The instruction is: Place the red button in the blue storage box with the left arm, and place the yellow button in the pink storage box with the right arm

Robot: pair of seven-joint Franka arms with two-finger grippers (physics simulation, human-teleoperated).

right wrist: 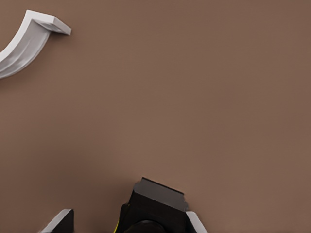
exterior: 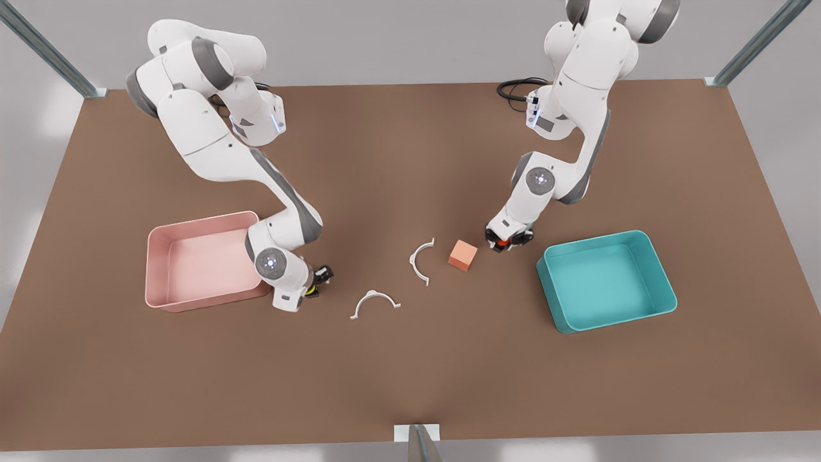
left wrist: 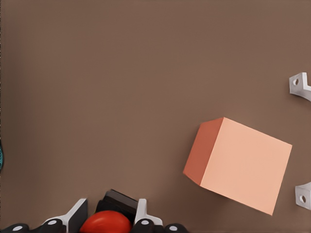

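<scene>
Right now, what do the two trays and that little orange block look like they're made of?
The pink tray and the blue tray look like molded plastic: thin walls, rounded corners, a smooth and faintly glossy surface. The orange block has flat matte faces and sharp edges with no grain, so painted wood, foam or plastic all fit; the pictures cannot settle which.

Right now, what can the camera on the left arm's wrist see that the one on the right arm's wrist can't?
The left wrist view alone shows the red button between the left gripper fingers, and the orange-pink cube lying apart from it. The right wrist view alone shows the yellow button, mostly its black base, at the right gripper, with a curved white bracket farther off. Both show the brown table.
</scene>
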